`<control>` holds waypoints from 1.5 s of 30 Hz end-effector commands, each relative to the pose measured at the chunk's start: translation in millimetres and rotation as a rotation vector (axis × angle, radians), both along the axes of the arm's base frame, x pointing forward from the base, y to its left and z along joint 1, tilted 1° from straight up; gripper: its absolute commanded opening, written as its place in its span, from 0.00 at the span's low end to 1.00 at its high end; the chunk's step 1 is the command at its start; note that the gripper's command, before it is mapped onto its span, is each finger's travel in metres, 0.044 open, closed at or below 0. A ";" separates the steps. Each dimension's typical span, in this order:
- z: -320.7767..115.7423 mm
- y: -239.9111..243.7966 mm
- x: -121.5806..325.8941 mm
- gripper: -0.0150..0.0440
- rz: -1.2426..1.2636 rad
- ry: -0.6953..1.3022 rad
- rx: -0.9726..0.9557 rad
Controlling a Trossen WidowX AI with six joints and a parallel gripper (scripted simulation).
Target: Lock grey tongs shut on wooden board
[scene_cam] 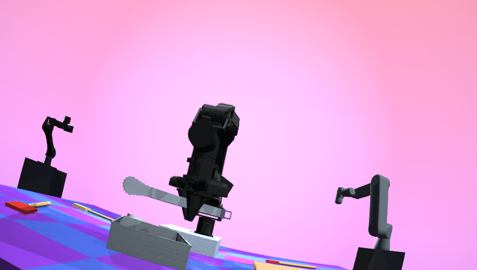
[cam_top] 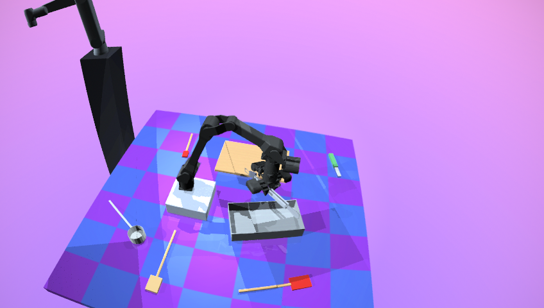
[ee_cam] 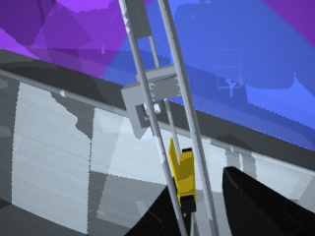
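The grey tongs (cam_top: 278,197) (scene_cam: 163,197) (ee_cam: 196,133) hang above the roasting tin (cam_top: 267,234) (scene_cam: 147,239) (ee_cam: 49,147), roughly level, with their scalloped tips away from the wooden board. My gripper (cam_top: 265,192) (scene_cam: 190,219) is shut on them and points down. In the wrist view the two arms run nearly side by side with a narrow gap, and a yellow piece (ee_cam: 186,172) shows between them. A small wire loop (scene_cam: 228,214) shows at the hinge end. Whether the lock is engaged cannot be told. The wooden board (cam_top: 236,152) (scene_cam: 268,266) lies behind, partly hidden by my arm.
A white block (cam_top: 190,200) (scene_cam: 204,246) bears my arm's base. A saucepan (cam_top: 136,234) and a wooden spatula (cam_top: 153,283) lie left. A red spatula (cam_top: 300,282) lies in front, a smaller red one (cam_top: 185,153) at the back. A green-handled tool (cam_top: 333,160) lies right.
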State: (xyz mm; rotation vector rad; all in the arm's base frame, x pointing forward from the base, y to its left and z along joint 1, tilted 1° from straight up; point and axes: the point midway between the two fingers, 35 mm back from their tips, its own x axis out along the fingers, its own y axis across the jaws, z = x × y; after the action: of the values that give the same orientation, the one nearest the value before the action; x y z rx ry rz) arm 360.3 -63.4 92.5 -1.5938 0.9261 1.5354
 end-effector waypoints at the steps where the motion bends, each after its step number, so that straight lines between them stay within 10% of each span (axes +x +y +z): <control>1: 3.9 22.7 8.1 0.00 0.088 -0.012 -0.006; 45: 5.4 245.7 -9.2 0.00 0.868 -0.012 -0.013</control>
State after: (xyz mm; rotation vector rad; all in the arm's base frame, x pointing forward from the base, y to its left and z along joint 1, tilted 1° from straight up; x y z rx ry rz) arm 355.0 163.4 94.5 -2.1068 0.2756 2.0368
